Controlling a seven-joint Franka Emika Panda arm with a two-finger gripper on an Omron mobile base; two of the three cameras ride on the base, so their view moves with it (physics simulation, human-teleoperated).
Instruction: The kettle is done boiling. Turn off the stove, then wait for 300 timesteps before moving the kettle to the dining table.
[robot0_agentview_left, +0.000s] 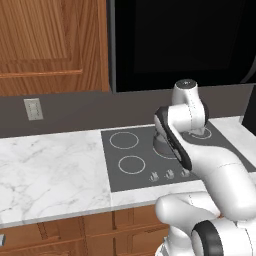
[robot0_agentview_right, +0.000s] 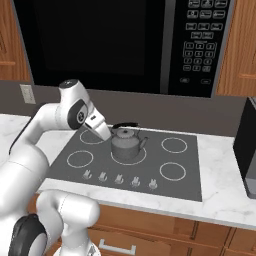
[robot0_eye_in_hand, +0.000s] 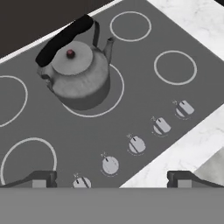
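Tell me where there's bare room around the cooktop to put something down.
The marble counter left of the cooktop is bare, between the wall and the front edge. The right-hand burner rings are free too. It is crowded at the centre ring, where the kettle sits, and along the knobs.

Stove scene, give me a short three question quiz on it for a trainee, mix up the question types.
1. True or false: the small rounded grey metal kettle with the black arched handle stands on the centre ring of the flat dark grey glass cooktop.
2. How many small silver knobs run along the cooktop's front edge?
3. Multiple choice: the white arm's two-finger gripper is A) shut on the kettle handle, B) open above the knob row, touching nothing, C) shut on a knob.

Key: 1 true. 2 five. 3 B.
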